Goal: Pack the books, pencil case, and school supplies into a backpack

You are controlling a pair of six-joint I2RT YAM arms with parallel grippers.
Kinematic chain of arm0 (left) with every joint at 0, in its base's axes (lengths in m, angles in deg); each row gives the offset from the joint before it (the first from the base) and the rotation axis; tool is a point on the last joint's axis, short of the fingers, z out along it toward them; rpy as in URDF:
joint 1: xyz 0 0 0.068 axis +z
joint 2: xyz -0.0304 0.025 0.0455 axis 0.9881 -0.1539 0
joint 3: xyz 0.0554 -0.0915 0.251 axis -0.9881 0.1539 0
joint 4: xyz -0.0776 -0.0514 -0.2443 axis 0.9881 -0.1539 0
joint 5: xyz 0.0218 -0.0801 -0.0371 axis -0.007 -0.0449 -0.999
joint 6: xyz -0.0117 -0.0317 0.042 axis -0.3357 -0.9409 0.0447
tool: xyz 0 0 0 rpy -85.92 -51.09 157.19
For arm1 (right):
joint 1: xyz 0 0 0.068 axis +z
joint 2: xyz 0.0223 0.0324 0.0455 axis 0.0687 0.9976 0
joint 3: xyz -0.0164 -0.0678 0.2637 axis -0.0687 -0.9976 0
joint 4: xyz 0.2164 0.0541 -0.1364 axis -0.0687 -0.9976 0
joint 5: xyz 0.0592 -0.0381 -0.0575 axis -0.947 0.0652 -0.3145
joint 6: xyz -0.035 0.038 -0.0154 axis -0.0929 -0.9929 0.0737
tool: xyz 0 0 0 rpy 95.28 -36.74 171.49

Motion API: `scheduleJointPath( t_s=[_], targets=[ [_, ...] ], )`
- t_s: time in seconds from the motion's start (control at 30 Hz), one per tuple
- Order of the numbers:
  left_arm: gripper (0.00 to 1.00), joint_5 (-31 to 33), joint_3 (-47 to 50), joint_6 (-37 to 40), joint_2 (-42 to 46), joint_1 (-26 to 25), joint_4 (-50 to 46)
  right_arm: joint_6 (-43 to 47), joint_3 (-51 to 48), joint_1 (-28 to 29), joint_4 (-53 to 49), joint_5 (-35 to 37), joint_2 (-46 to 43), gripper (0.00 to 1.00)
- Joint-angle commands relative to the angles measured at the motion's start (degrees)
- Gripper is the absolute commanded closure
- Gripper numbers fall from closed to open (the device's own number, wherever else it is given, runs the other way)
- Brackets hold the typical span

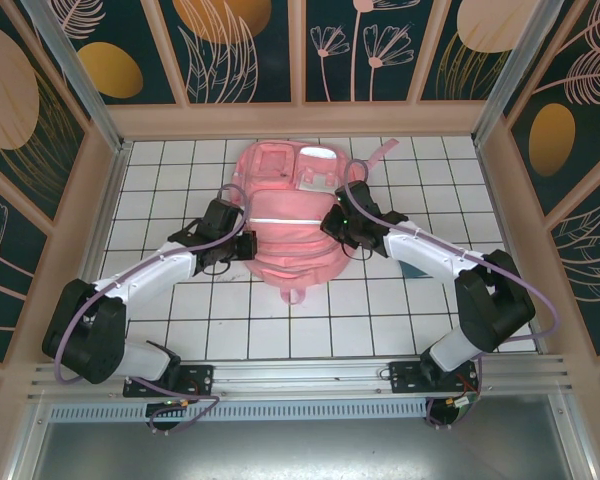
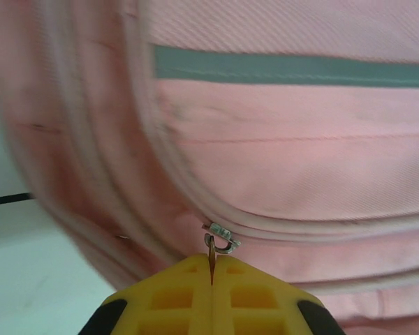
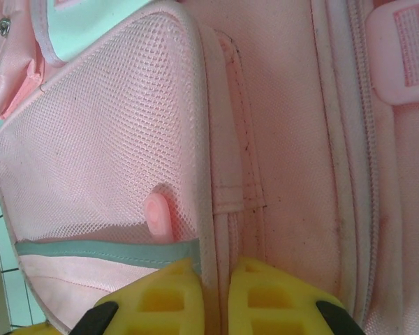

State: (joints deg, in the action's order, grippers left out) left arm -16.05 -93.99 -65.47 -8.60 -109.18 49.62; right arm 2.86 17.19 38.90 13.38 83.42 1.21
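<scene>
Backpack: the pink backpack [image 1: 285, 250] lies flat on the white-tiled bench [image 1: 180, 170], a little toward 12 o'clock from the bench's middle, between the two arms.
Backpack ends: pale shiny panels face up at its 12 o'clock end. A small loop [image 1: 296, 296] pokes out at its 6 o'clock end.
Strap: a pink strap [image 1: 380, 155] trails off the bag toward 1 o'clock.
Left hand: the left hand [image 1: 240, 222] sits against the backpack's 9 o'clock edge. In its wrist view the left hand [image 2: 211, 259] has its yellow fingers [image 2: 174, 300] pressed together.
Left grip: a small metal zip pull [image 2: 220, 241] is nipped between the fingertips, just at 12 o'clock of them.
Zip line: the pull hangs from a pale zip track that curves round the bag's side. The fabric toward 9 o'clock of it is blurred.
Band: a grey-green band [image 2: 286, 70] crosses the pink fabric well toward 12 o'clock of the pull.
Right hand: the right hand [image 1: 340, 222] sits against the backpack's 3 o'clock edge. In its wrist view the right hand [image 3: 216, 279] has its fingers [image 3: 164, 296] nearly together.
Right grip: the fingers are clamped on the backpack's piped pink seam, which runs up between them toward 12 o'clock.
Mesh pocket: a pink mesh pocket [image 3: 105, 139] lies at 10 o'clock of the fingertips, bordered by that seam.
Knob: a small pink knob [image 3: 157, 213] shows at the mesh, near the fingers at 11 o'clock.
Buckle: a pink buckle [image 3: 403, 59] sits at 1 o'clock, well apart from the grip.
</scene>
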Motion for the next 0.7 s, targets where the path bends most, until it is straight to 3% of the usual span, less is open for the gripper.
scheduleJointPath(
  t_s=[0.0, 0.23, 0.47, 0.53, 0.6, 0.67],
  targets=[
    [1.00, 10.7, -1.5, -1.9, -0.2, 1.7, -4.8, 2.1, 1.4, -1.8, -1.0, 7.9, -0.9, 0.99],
    [1.00, 9.0, -0.5, -3.2, -0.2, 8.5, -3.1, 5.2, 3.1, -1.7, -0.2, 8.8, 1.8, 1.00],
    [1.00, 7.9, -0.3, -7.0, -2.3, 11.0, -1.6, 13.5, 9.7, -1.9, 0.7, 1.9, 8.9, 0.95],
    [1.00, 7.1, 0.3, -7.0, -1.3, 11.0, -1.9, 15.1, 11.6, -1.9, -1.4, 1.6, 9.4, 0.86],
    [0.96, 5.8, 0.8, -6.3, 0.3, 10.9, -2.6, 16.2, 11.9, -2.0, -3.3, 2.7, 7.4, 0.64],
    [0.67, 5.1, 0.7, -4.8, 1.6, 10.9, -3.9, 16.0, 10.8, -2.3, -5.3, 5.7, 4.0, 0.43]
  ],
)
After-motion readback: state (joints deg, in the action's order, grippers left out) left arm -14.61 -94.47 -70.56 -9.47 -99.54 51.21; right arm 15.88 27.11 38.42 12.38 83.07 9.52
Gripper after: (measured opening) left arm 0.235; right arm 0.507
